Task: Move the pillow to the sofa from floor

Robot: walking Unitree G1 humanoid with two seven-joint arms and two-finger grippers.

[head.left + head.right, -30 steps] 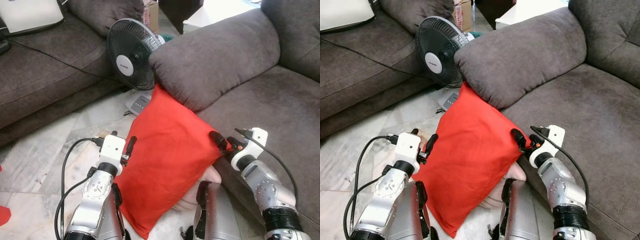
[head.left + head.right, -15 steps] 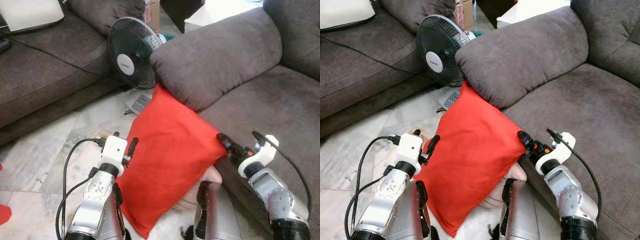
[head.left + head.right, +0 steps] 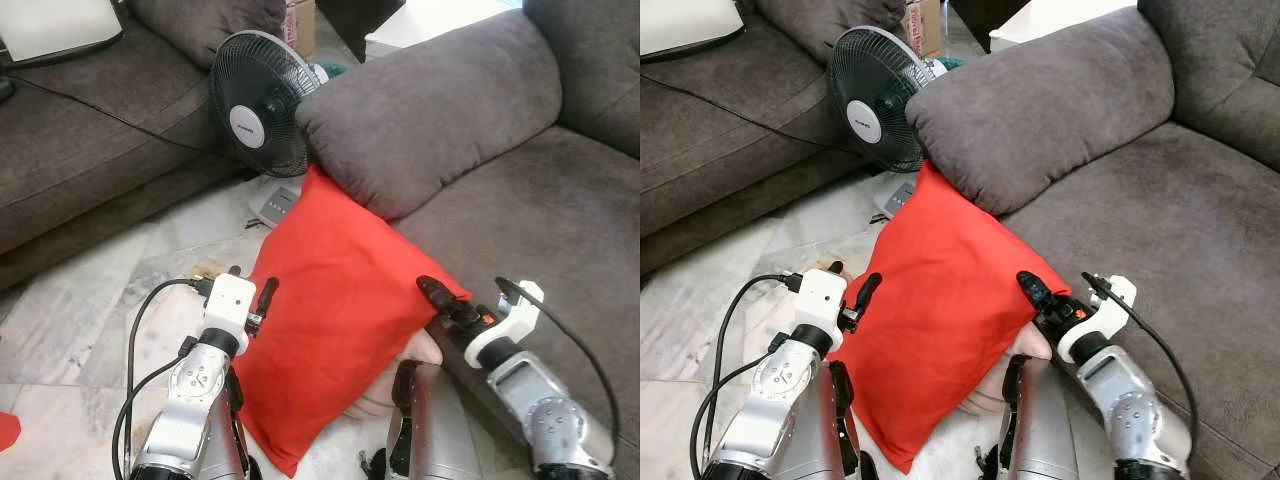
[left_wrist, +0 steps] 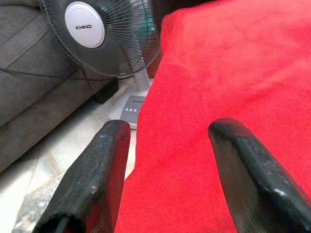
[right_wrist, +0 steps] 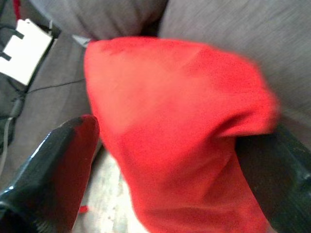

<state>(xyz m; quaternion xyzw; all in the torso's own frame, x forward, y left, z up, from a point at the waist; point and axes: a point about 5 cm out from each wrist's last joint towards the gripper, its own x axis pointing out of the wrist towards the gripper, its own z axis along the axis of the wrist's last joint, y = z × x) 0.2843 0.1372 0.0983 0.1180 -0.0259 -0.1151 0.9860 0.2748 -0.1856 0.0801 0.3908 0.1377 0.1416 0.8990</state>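
A red rectangular fabric pillow [image 3: 335, 320] is seen at centre frame, tilted, its upper corner tucked under the padded grey sofa armrest [image 3: 430, 105] and its lower corner down at the marble tile floor [image 3: 90, 330] at the bottom of the frame. The left gripper [image 3: 264, 297] is placed at the pillow's left edge, lower left of centre; in the left wrist view its black fingers [image 4: 97, 170] are spread, one over the red fabric, one off its edge. The right gripper [image 3: 438, 298] is set at the pillow's right corner, lower right; in the blurred right wrist view the fingers [image 5: 58, 165] are spread wide with the pillow corner between them. A black pedestal fan [image 3: 258, 105] stands at upper centre-left, just behind the pillow. A second grey sofa [image 3: 80, 130] is seen at upper left. The grey sofa seat [image 3: 540, 220] fills the right side.
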